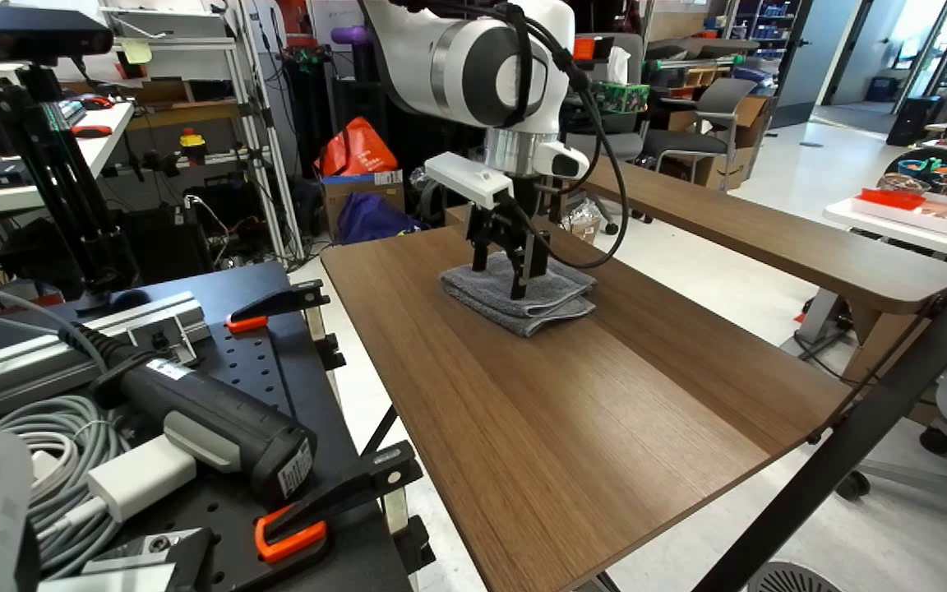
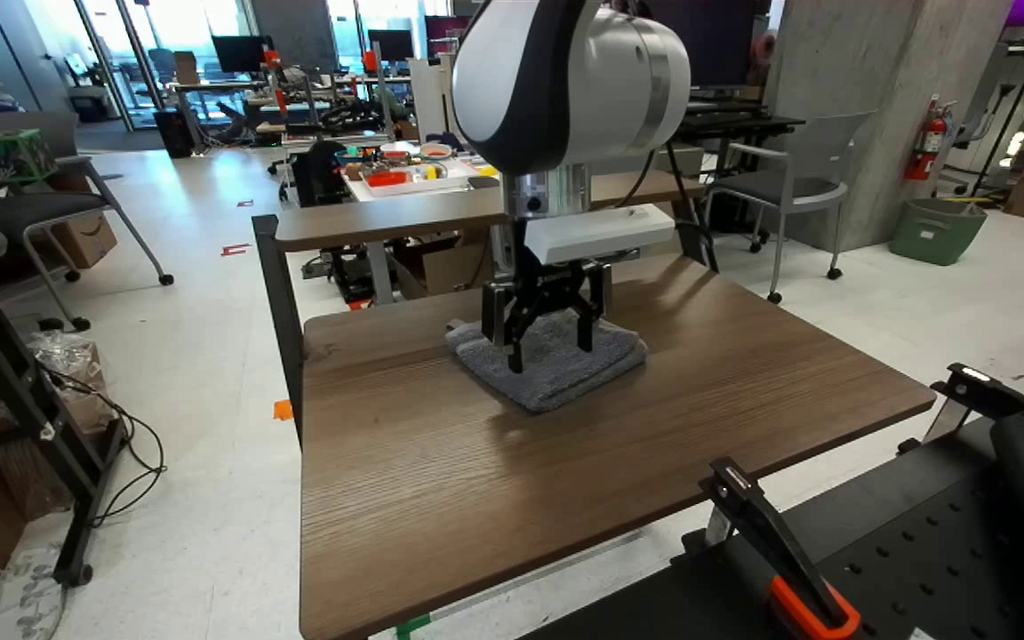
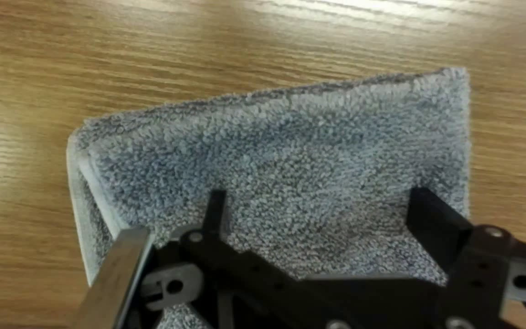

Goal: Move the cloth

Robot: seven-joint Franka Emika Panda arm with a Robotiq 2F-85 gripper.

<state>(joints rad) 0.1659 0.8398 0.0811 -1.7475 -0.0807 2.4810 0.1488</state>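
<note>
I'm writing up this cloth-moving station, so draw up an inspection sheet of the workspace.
Surface: brown table, wood-grained, shiny in places.
Job's things: grey cloth, folded, lying on the table.
Clutter: dark bench alongside carries a black device; orange-and-black clamps at its edge.
Gripper: end effector open over the cloth; contact unclear.
Cables: black cable loops beside the end effector; grey cable coiled on the bench.
Surroundings: grey chair, fire extinguisher, green bin.

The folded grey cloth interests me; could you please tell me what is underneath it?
The cloth rests on the brown table, whose surface shows beyond the cloth's edges. The patch directly beneath is covered, so I cannot say whether anything else lies there.
</note>
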